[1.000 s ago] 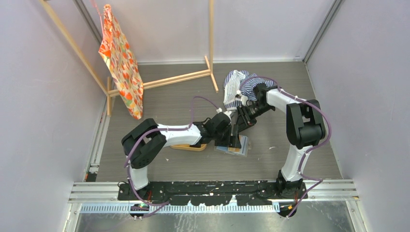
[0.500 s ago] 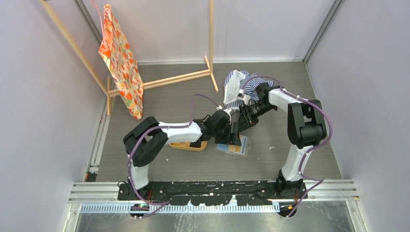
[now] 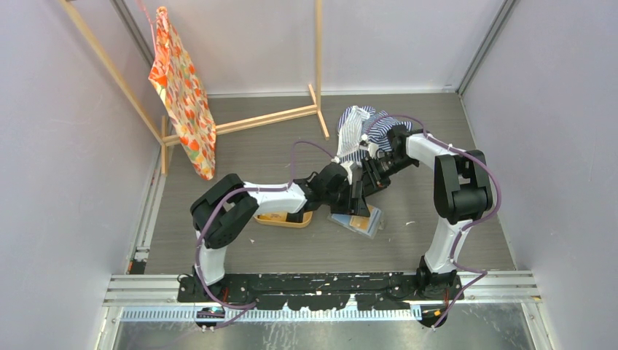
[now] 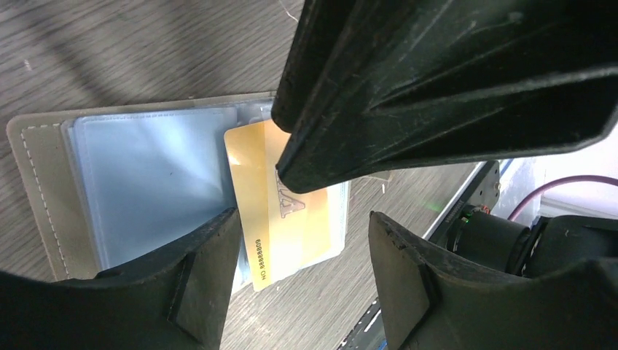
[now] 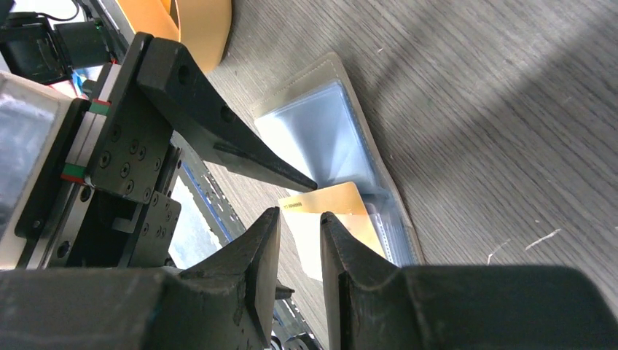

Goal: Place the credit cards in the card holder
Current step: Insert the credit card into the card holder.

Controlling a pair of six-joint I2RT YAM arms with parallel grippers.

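Note:
The card holder (image 3: 358, 220) lies open on the table, with a grey-brown rim (image 4: 33, 182) and blue-grey clear sleeves (image 5: 324, 138). An orange-tan credit card (image 4: 291, 219) sits partly in a sleeve, its numbered end sticking out. A white edge (image 5: 315, 255) shows under it. My left gripper (image 4: 302, 217) hovers open over that card, one finger on each side. My right gripper (image 5: 299, 216) points down at the same card, jaws a narrow gap apart with nothing between them. One of its fingers (image 4: 437, 87) covers the card's far end; whether it touches is unclear.
An oval orange tray (image 3: 283, 218) lies just left of the holder, under the left arm. A striped cloth (image 3: 358, 130) is bunched behind the right gripper. A wooden frame (image 3: 284, 114) with an orange patterned cloth (image 3: 182, 95) stands at the back left.
The left gripper has moved a little to the right and farther in. The card holder has slid slightly right and turned. The right gripper has hardly moved.

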